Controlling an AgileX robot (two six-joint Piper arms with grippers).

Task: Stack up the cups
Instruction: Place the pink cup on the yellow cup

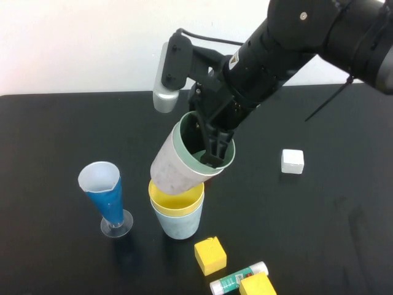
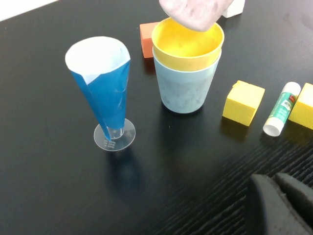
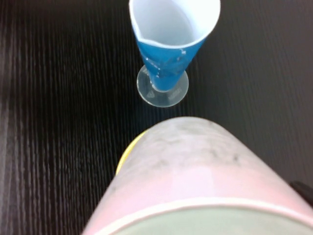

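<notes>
The glue stick (image 2: 280, 108) has a green label with white writing, too small to read. The glass (image 2: 102, 91) has tiny marks on its clear foot, also too small to read.

The right gripper (image 1: 216, 147) pinches the rim of the green cup (image 1: 206, 161), one finger inside it. The green cup sits in the pink cup (image 1: 174, 167). Both are tilted just above the yellow cup (image 1: 175, 198), which sits in the blue cup (image 1: 178, 222).

The left wrist view shows an orange block (image 2: 145, 39) behind the cups, and the high view a sliver of it. Only the high view shows the arm. The left gripper (image 2: 279, 203) is pressed together, well above the table (image 1: 61, 141).
</notes>
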